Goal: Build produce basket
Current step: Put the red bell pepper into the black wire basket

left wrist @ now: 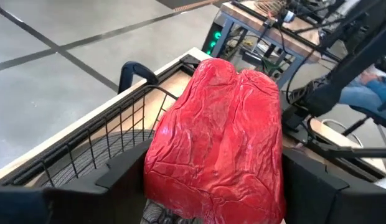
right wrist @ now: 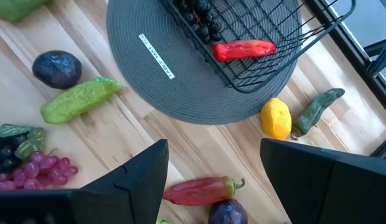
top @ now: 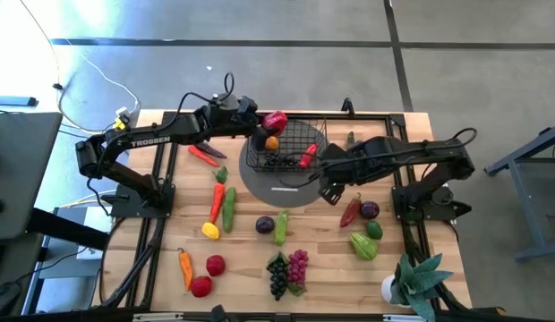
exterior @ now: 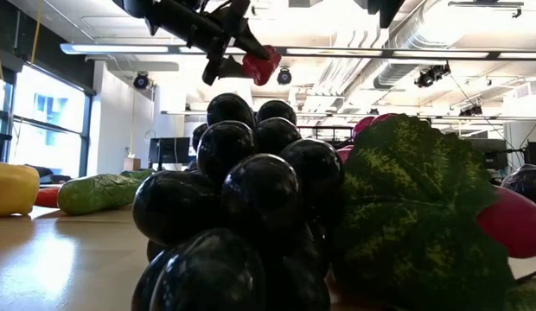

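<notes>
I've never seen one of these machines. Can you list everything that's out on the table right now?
basket: one, black wire, on the mat, far middle of the table; holds dark grapes, an orange fruit and a red pepper
mat: one, grey, round, under the basket
grape bunches: two, dark and purple, near edge
cucumber: one, green, left of the mat
round red fruits: two, near left
other loose produce: over a dozen pieces, red, orange, yellow, green, purple, scattered on both sides
potted plant: one, green, near right corner
left pincer: closed on a big red pepper, above the basket's far left corner
right pincer: open, empty, by the mat's right edge
</notes>
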Motion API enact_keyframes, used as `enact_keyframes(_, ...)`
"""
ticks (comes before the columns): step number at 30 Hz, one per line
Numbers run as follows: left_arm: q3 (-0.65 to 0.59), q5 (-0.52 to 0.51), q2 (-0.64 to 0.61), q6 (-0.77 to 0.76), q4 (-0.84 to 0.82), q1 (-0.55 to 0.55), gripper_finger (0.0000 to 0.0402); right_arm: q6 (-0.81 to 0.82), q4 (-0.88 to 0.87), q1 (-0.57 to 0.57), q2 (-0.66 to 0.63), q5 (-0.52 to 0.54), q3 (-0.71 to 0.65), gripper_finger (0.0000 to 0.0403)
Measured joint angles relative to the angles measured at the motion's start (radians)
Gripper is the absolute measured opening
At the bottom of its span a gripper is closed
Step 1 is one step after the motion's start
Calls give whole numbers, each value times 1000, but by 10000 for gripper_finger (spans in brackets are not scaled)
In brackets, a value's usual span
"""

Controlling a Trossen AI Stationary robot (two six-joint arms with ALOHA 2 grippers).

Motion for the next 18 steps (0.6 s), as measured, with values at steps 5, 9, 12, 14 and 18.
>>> enact_keyframes(5, 0, -11, 0, -82, 7, -1, 274, -7, 0, 0, -37, 16, 0, 238)
enact_keyframes(9, 0, 8, 0, -119, 24, -12, 274, -7, 0, 0, -56, 29, 0, 238)
enact_keyframes(12, 0, 43, 0, -119, 24, -26, 274, 2, 0, 0, -62, 25, 0, 238)
enact_keyframes(14, 0, 59, 0, -119, 24, -30, 274, 24, 0, 0, -61, 21, 0, 238)
enact_keyframes(18, 0, 55, 0, -118, 24, -48, 274, 50, 11, 0, -61, 5, 0, 238)
